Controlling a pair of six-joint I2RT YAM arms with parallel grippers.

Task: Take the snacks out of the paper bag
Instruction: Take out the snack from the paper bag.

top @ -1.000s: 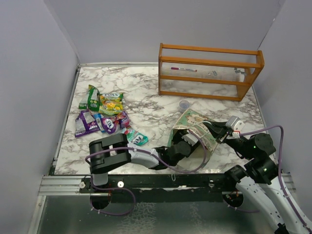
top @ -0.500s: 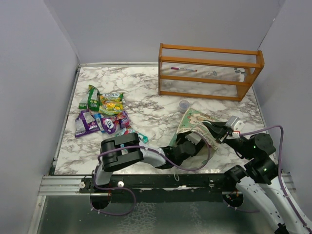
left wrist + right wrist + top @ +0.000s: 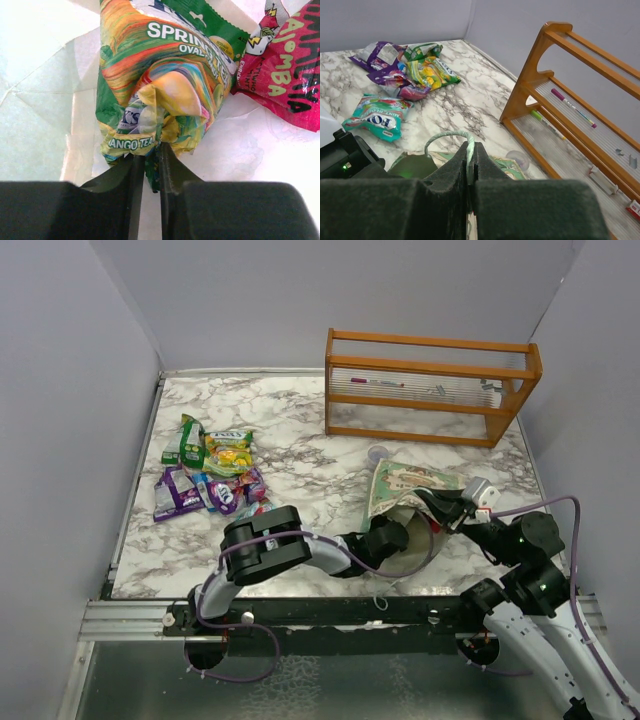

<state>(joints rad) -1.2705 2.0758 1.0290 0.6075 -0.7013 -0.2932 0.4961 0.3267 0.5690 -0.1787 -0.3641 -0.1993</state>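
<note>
**1.** Heap of glossy, crinkly snack packets in green, yellow, purple and blue. It lies on the marble-patterned counter, well left of the small pale mint-green printed paper bag. Already out.

**2.** Teal foil packet. Flat on the counter left of the paper bag, nearer to it than the heap. Out.

**3.** Left tool. Reaches into the paper bag's mouth, jaws clenched on the bottom seam of item 4.

**4.** Green-and-yellow foil tea-sweet packet. Inside the paper bag, on its cream lining. Puffy and shiny, puckered where pinched. Not yet out.

**5.** Pink-red foil packet. Inside the paper bag, touching item 4 on its right side. Ungripped.

**6.** Paper bag. Lies on its side, mouth toward the arms' bases, propped open.

**7.** Right tool. At the paper bag's upper edge, clamped tight there beside the looped handle. Whether it pinches paper or string cannot be told.

**Progress, as judged:** most packets are removed and at least two are left. Anything deeper inside is hidden.
</note>
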